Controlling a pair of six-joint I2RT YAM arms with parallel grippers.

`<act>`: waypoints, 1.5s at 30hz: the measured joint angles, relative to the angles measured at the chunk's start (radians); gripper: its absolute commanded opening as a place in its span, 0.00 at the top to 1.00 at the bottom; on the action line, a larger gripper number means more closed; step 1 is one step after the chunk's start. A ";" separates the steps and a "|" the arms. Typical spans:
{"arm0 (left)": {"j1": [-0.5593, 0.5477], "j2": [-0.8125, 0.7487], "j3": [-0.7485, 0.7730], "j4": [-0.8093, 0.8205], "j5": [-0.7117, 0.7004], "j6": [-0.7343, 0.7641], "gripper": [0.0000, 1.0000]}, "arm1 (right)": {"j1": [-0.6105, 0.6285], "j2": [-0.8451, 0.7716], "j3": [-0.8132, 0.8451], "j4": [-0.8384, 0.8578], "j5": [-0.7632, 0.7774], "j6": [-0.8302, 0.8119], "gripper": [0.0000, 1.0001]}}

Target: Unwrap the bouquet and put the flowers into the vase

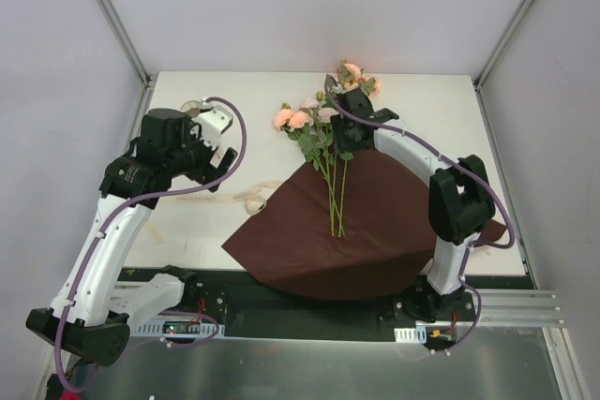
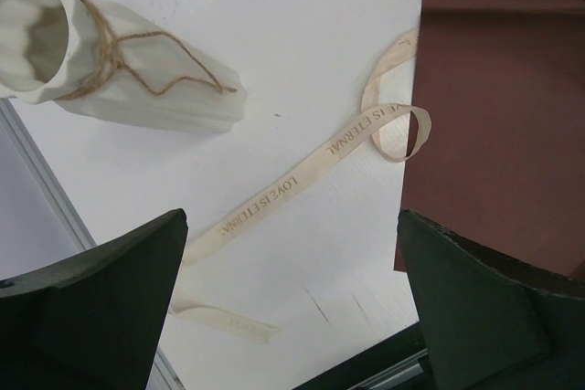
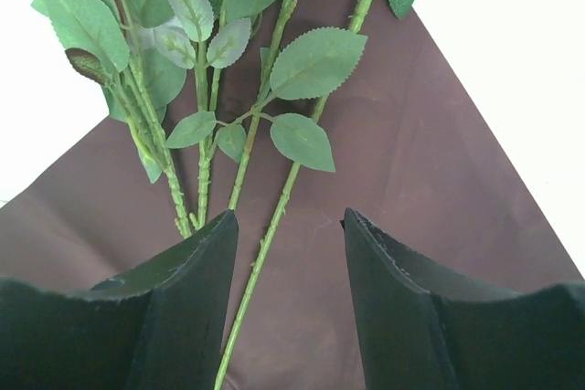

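Paper [image 1: 375, 222]: dark red sheet, opened out and spread flat at the near middle of the table [image 1: 422, 100], near corner reaching past the table's front edge.
Flowers [image 1: 319, 138]: lying loose on top of the paper, thin green stems pointing to the near edge, peach and pink blooms fanned out toward the far edge, beyond the paper and over bare table.
Ribbon [image 2: 302, 175]: cream, untied, printed LOVE IS ETERNAL, trailing across the table left of the paper, one curl touching the paper's edge.
Vase [image 2: 146, 89]: whitish and ribbed, twine [image 2: 119, 52] round the neck, over on the far left, well apart from the flowers; upright.
Left gripper [image 2: 291, 226]: spread wide, nothing between the fingers, hanging above the ribbon with the vase just beyond.
Right gripper [image 3: 290, 221]: down low over the leafy stems, jaws apart, a single stem threading the gap, no squeeze on it showing.
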 measured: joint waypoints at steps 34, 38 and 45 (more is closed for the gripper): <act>-0.344 0.112 -0.348 0.001 0.037 0.142 0.01 | 0.071 0.049 -0.277 0.243 0.061 0.169 0.99; -0.417 0.181 -0.384 0.066 0.028 0.175 0.01 | 0.084 -0.019 -0.312 0.242 0.069 0.185 0.99; -0.574 0.395 -0.433 0.201 -0.035 0.227 0.01 | 0.090 -0.194 -0.317 0.246 0.116 0.200 0.99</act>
